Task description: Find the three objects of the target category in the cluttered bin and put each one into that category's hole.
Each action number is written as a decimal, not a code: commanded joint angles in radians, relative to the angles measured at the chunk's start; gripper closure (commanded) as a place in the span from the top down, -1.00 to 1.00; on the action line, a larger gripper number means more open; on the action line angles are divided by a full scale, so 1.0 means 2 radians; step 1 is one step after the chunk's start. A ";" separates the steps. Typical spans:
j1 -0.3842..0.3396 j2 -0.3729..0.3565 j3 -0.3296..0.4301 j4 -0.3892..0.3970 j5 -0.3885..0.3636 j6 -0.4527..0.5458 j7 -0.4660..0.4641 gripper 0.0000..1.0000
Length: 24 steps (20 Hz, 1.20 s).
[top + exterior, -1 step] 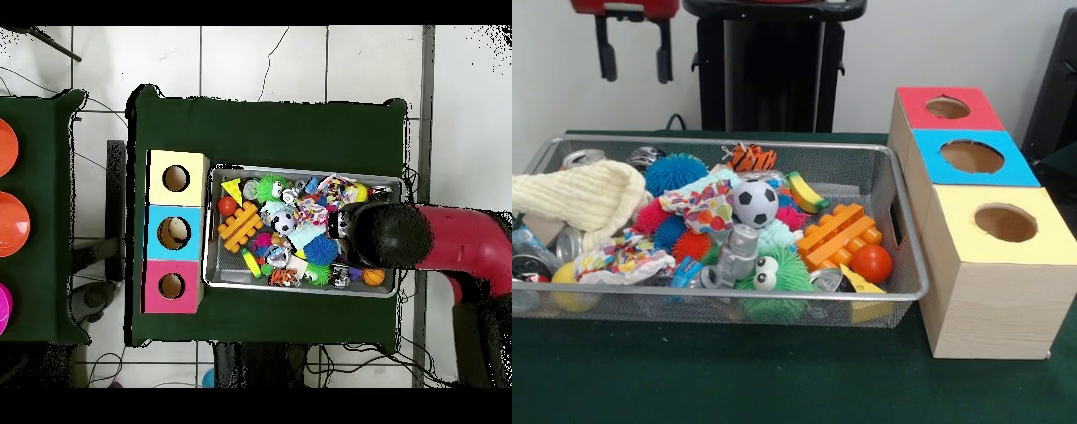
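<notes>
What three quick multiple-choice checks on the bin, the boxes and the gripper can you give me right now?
1. Where does the soccer ball lie?
A. in the wire bin
B. on the yellow box
C. on the green cloth

2. What colour tops the box nearest the front camera?
A. red
B. blue
C. yellow

3. How does the gripper stand?
A. shut on the orange ball
B. open, above the bin
C. down inside a hole

Answers: 1 A, the ball sits among the toys in the mesh bin. 2 C, the yellow box is closest, then blue, then red. 3 B, its fingers hang apart and empty, high over the bin's end.
</notes>
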<state>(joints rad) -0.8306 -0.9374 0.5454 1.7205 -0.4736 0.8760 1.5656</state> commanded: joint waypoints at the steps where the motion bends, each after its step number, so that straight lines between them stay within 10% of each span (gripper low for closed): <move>1: 0.006 0.025 -0.018 0.056 -0.010 -0.057 0.034 1.00; 16: 0.029 0.033 -0.079 0.068 0.001 -0.112 0.103 1.00; 24: 0.042 0.035 -0.075 0.064 -0.009 -0.098 0.036 1.00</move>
<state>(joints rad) -0.7693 -0.8863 0.4215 1.7931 -0.4777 0.6937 1.5664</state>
